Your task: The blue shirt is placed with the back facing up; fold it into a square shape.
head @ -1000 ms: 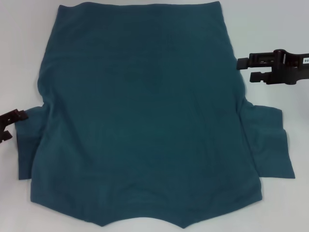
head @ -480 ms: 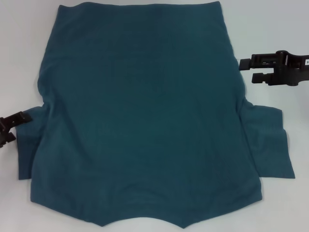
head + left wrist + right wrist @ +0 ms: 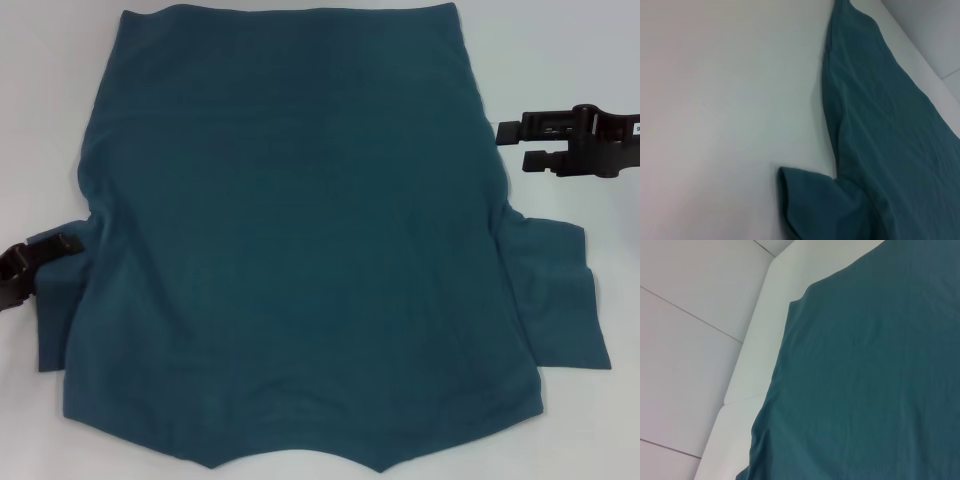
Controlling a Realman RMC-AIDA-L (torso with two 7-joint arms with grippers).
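Lying spread flat on the white table (image 3: 40, 120), back up, the blue shirt (image 3: 300, 250) is filling most of the head view, both sleeves sticking out sideways. At the left sleeve's edge the left gripper (image 3: 62, 246) is hovering, its fingers spread. Beside the shirt's right edge, the right gripper (image 3: 512, 146) is holding its fingers spread apart, pinching nothing

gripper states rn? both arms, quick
Left pincer: over the blue shirt's left sleeve edge; open.
Right pincer: open, empty, just off the shirt's right side.
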